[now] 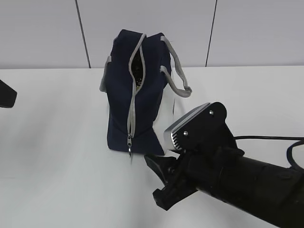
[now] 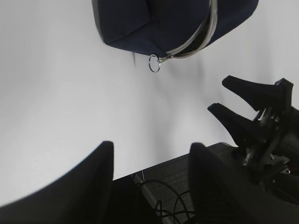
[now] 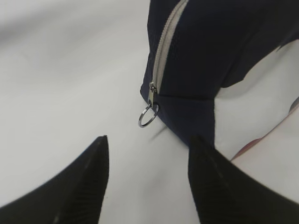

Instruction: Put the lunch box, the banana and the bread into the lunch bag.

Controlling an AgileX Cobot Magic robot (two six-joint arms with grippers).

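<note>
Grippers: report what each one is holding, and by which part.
Nothing is held. The right gripper is open, short of the lunch bag and its zipper ring. The left gripper is open over bare table.

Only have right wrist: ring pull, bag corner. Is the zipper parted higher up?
Observer: Yes. The exterior view shows the zipper gaping near the top of the bag.
Operator: Other arm?
Observer: The left gripper is open, holding nothing, short of the bag.
Operator: Handles in the way?
Observer: The grey handles droop off both sides of the bag, away from the gap.
</note>
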